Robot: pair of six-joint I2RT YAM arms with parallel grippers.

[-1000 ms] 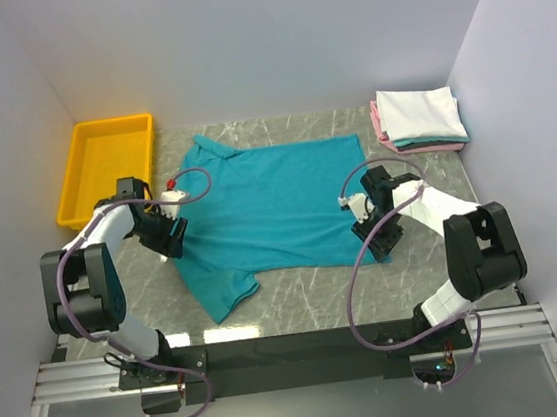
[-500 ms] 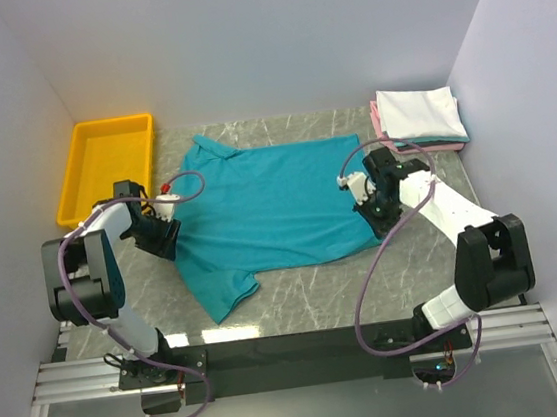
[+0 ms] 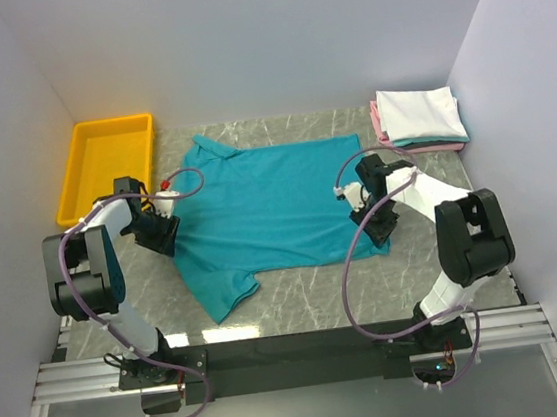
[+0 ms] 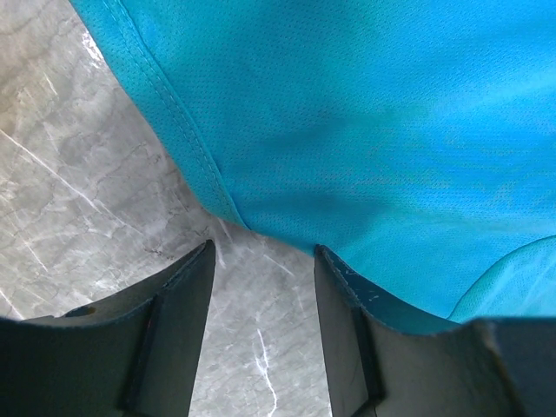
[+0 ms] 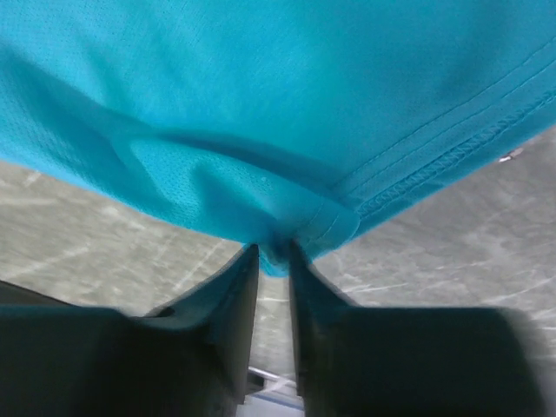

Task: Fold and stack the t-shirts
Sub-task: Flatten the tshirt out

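Teal t-shirt: spread open on the marble table, mid-scene, with sleeves at the far left and near left and the hem running along the right side.
Shirt surface: mostly flat; slightly rumpled at the near-right hem corner.
Left gripper: at the shirt's left edge, low over the table, fingers apart. A stitched edge of the cloth runs into the gap between them. The right-hand finger overlaps the cloth, and contact with it cannot be confirmed from the wrist view.
Right gripper: at the near-right hem corner, fingers drawn nearly together and clamped on a bunched fold of the teal cloth. The double-stitched hem passes just beside the pinch.
Arms: both reach inward from the near edge, the left to the shirt's left side and the right to its right side.
Folded stack: in the far right corner, well apart from the spread shirt. A white tee lies on top, with teal and pink edges showing beneath.
Yellow bin: in the far left corner, just beyond the left gripper, apart from the shirt.
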